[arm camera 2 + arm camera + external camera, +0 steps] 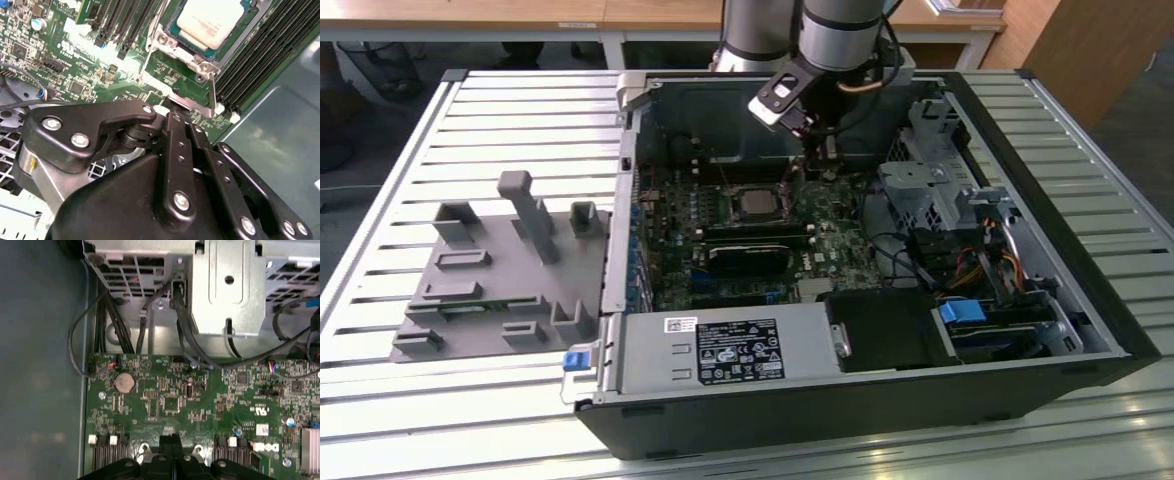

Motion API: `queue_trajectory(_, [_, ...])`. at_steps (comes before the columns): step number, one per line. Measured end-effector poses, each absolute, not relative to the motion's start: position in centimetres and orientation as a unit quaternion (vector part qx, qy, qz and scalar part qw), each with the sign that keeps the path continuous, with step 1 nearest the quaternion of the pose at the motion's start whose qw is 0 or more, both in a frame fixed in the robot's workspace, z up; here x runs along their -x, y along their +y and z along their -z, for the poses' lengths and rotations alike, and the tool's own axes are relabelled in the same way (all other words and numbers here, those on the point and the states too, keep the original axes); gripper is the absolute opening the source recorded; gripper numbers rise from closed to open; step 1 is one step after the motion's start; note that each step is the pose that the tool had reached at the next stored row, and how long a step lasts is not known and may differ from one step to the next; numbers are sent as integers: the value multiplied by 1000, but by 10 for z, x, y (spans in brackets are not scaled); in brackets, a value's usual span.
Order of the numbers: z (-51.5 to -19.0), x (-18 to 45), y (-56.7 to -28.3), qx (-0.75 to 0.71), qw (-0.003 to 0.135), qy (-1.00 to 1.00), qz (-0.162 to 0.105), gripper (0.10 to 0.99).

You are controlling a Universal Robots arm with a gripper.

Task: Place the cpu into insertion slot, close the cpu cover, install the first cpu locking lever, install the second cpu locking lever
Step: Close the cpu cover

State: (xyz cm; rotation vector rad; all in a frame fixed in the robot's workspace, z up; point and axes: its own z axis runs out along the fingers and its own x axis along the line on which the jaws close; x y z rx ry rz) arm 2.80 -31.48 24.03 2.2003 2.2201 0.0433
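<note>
Found gripper (170,440) closed beside seated cpu (210,20); could not tell any hold. Noted memory slots (250,65) flanking, cables (107,325) and drive cage (227,285) near. Recorded case (854,405) on slatted table (507,120), desks (480,15) behind.

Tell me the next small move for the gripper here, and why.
Probably ease the gripper down onto the lever: the chip sits under its metal cover, and the lever beside it looks unlatched, its end near the gripper.
</note>
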Motion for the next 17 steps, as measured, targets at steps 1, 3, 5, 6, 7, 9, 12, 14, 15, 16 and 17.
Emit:
queue_trajectory(1, [-240, -27, -315, -704, 8, 710, -14, 106])
queue_trajectory(3, [-240, -25, -315, -704, 8, 710, -14, 106])
queue_trajectory(5, [-240, -22, -315, -704, 8, 710, -14, 106])
queue_trajectory(6, [-239, -21, -315, -704, 8, 710, -14, 106])
queue_trajectory(7, [-239, -21, -315, -704, 8, 710, -14, 106])
queue_trajectory(9, [-238, -19, -315, -704, 8, 710, -14, 106])
queue_trajectory(12, [-238, -18, -315, -704, 8, 710, -14, 106])
queue_trajectory(14, [-237, -17, -315, -704, 8, 710, -14, 106])
queue_trajectory(15, [-237, -16, -315, -704, 8, 710, -14, 106])
queue_trajectory(16, [-237, -15, -315, -704, 8, 710, -14, 106])
queue_trajectory(17, [-236, -15, -315, -704, 8, 710, -14, 106])
